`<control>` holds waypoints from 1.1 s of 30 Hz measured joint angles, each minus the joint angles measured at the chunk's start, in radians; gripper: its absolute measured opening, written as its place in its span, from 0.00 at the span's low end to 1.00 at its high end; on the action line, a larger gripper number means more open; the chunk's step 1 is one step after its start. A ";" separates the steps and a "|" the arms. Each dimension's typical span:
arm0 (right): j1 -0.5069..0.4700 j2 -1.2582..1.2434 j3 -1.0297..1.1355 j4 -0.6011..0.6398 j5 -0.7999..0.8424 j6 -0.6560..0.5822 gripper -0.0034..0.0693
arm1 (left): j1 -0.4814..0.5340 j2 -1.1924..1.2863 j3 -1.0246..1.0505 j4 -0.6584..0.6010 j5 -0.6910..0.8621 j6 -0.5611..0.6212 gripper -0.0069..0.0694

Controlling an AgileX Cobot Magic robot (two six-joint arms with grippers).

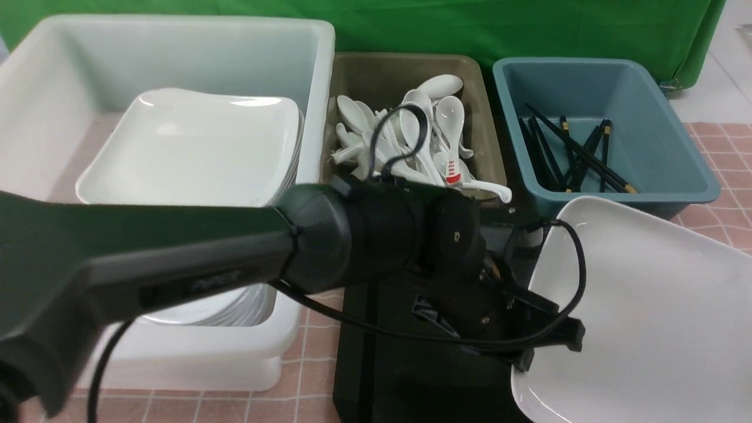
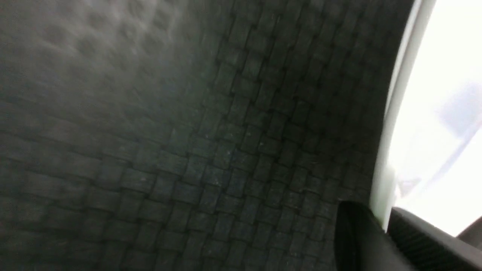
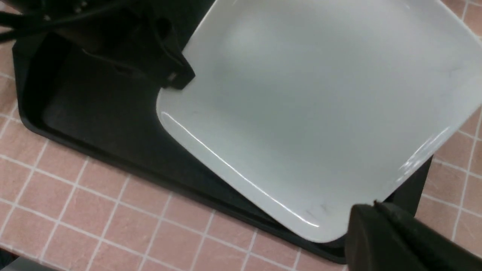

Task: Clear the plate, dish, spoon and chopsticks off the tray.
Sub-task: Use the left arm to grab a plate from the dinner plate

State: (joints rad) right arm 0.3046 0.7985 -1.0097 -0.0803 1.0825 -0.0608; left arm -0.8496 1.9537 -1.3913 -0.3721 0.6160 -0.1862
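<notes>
The large white plate (image 1: pixel 646 305) lies tilted over the right side of the black tray (image 1: pixel 376 364). My left gripper (image 1: pixel 529 358) is shut on the plate's left rim. In the left wrist view its two fingers pinch the thin white rim (image 2: pixel 382 203) above the tray's textured floor (image 2: pixel 188 150). My right gripper (image 3: pixel 372 207) is shut and empty, its fingertips high above the plate. The spoon (image 1: pixel 451 170) with red print lies in the olive bin. Black chopsticks (image 1: pixel 578 155) lie in the blue bin. The dish is in the white tub, partly hidden by my left arm.
A big white tub (image 1: pixel 176 53) at the back left holds a stack of white plates (image 1: pixel 194 147). The olive bin (image 1: pixel 358 76) holds several white spoons. The blue bin (image 1: pixel 658 117) stands at the back right. The table has a pink tiled cloth (image 3: pixel 94 210).
</notes>
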 joint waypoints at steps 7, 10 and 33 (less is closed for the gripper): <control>0.000 0.000 0.000 0.000 -0.044 0.000 0.09 | 0.013 -0.091 0.001 0.075 0.035 0.003 0.11; 0.000 0.000 0.000 0.000 -0.053 0.000 0.09 | 0.026 -0.121 0.001 0.101 0.049 0.004 0.11; 0.000 0.000 0.000 0.039 -0.088 -0.007 0.09 | 0.070 -0.160 -0.148 0.174 0.268 0.006 0.11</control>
State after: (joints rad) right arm 0.3046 0.7985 -1.0097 -0.0414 0.9947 -0.0677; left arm -0.7798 1.7941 -1.5390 -0.1985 0.8839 -0.1799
